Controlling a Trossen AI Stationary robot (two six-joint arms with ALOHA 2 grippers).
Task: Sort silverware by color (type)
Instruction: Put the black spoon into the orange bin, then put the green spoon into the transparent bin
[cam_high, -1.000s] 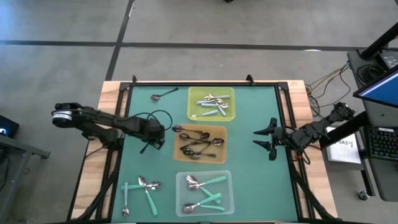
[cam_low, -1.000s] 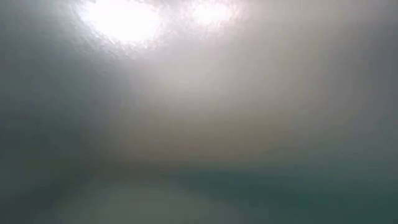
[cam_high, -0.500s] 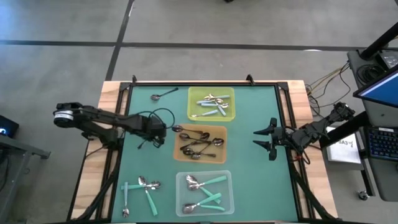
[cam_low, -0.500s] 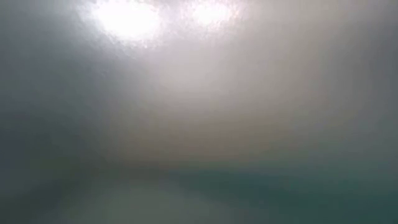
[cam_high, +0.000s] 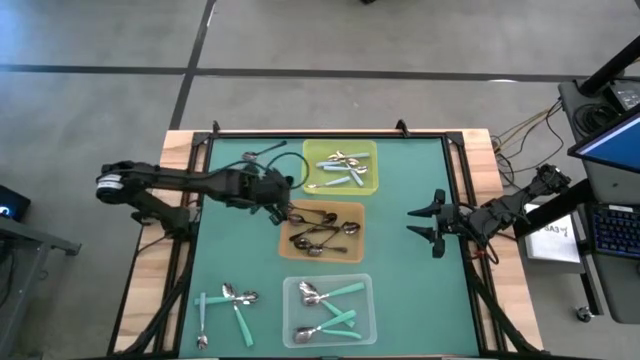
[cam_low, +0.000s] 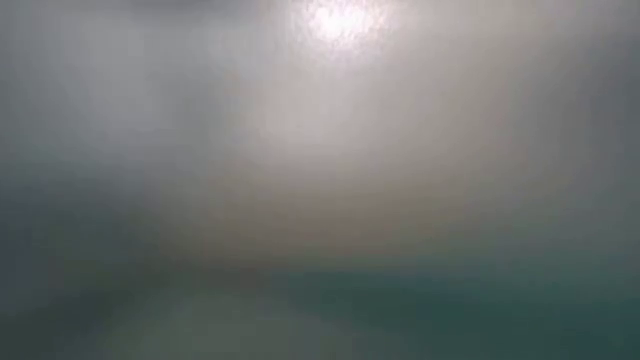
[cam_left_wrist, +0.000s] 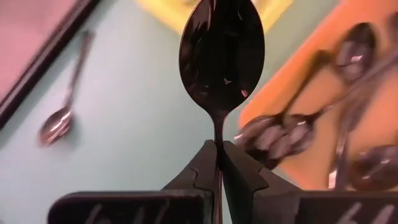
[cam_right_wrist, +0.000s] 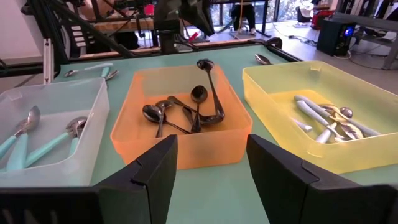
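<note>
My left gripper (cam_high: 278, 198) hovers by the far left corner of the orange tray (cam_high: 352, 212) and is shut on a dark spoon (cam_left_wrist: 222, 53). That tray holds several dark spoons (cam_high: 318, 236); one (cam_right_wrist: 204, 65) leans over its left wall. The yellow tray (cam_high: 372, 150) holds silver spoons with light-blue handles. Spoons with teal handles lie in the clear tray (cam_high: 366, 283). A dark spoon (cam_high: 262, 152) lies loose on the mat at the far left. Teal and silver spoons (cam_high: 228, 303) lie at the near left. My right gripper (cam_high: 422, 223) waits open at the right. My left gripper pinches the dark spoon's thin handle (cam_left_wrist: 217, 138) just below the bowl, between its two fingers (cam_left_wrist: 202, 163). The spoon runs along the fingers, with its bowl (cam_left_wrist: 222, 53) sticking out ahead of them. It is lifted clear of the mat.
The three trays stand in a row down the mat's middle, from the far side to the near side. A black cable loop (cam_high: 285, 160) arcs over the left arm's wrist. Bare green mat (cam_high: 410, 300) lies between the trays and the right arm. The low view shows only blur.
My left gripper has moved toward the table's right and far edge, from left of the orange tray to its far left corner, carrying the dark spoon. The cable loop has swung along with it. The right arm has kept still.
</note>
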